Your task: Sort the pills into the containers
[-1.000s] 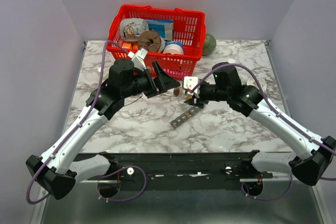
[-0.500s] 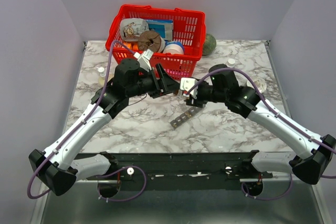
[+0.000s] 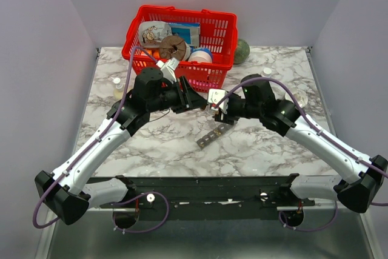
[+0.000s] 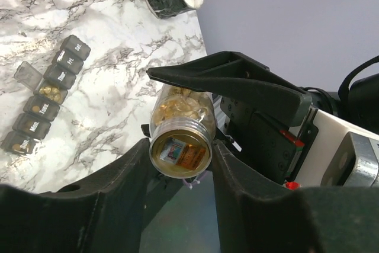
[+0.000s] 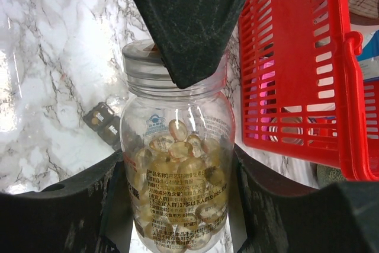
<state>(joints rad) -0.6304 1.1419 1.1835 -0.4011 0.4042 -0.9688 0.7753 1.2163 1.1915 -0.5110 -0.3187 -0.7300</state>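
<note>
At the far edge of the marble table (image 3: pixel 273 144), a red basket (image 3: pixel 227 28) heaped with assorted goods. In front of it, raised, a clear bottle (image 5: pixel 177 128) part-filled with golden capsules, body clamped in the right end effector (image 5: pixel 177 158), lid pinched by the left end effector (image 4: pixel 180 146). Nearby, flat on the table, the containers (image 4: pixel 46 96), a dark grey strip of compartments, one flap open over golden capsules.

Marbled table (image 3: pixel 267 144) under red basket (image 3: pixel 206 78), grey compartment strip (image 3: pixel 210 135), small bottle (image 3: pixel 116 87), green ball (image 3: pixel 242 51).

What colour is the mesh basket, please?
Red; the basket shows best in the top external view.
</note>
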